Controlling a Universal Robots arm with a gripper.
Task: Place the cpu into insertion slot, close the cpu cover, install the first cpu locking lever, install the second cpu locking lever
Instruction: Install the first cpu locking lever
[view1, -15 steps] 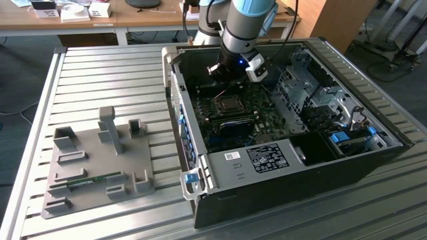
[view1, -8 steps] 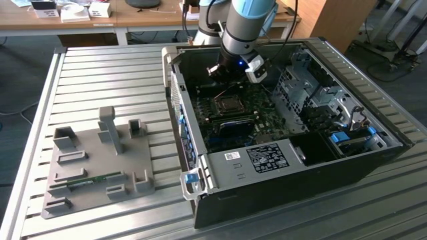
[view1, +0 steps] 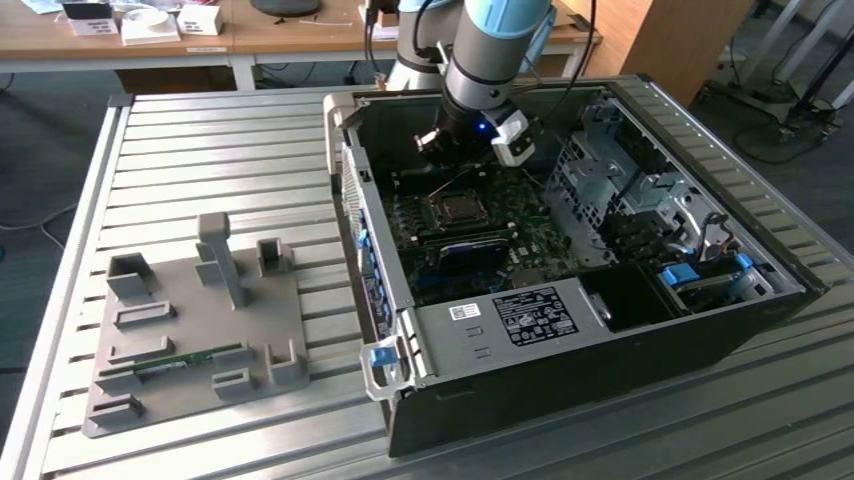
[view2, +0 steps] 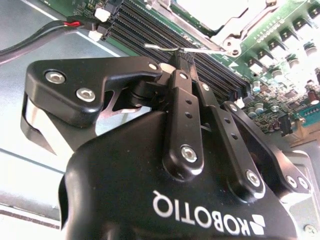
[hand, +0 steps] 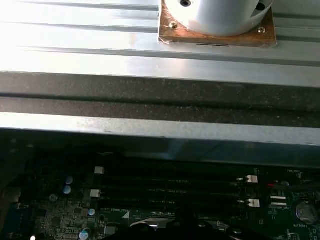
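The jaws of the gripper (view2: 182, 57) are being held fully together, with the tips being positioned at a thin locking lever (view2: 159, 47). Whether the lever is being pinched between them cannot be told. Just beyond the tips, the cpu (view2: 210, 6) is being retained in the insertion slot (view1: 458, 208), with the cpu cover (view2: 240, 20) lying flat over it. The memory slots (view2: 150, 30) are being overhung directly beneath the jaws.

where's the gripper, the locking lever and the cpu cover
gripper (view2: 181, 59), second wrist view, between its fingertips
locking lever (view2: 155, 47), second wrist view, its thin free end
cpu cover (view2: 227, 30), second wrist view, its metal frame corner
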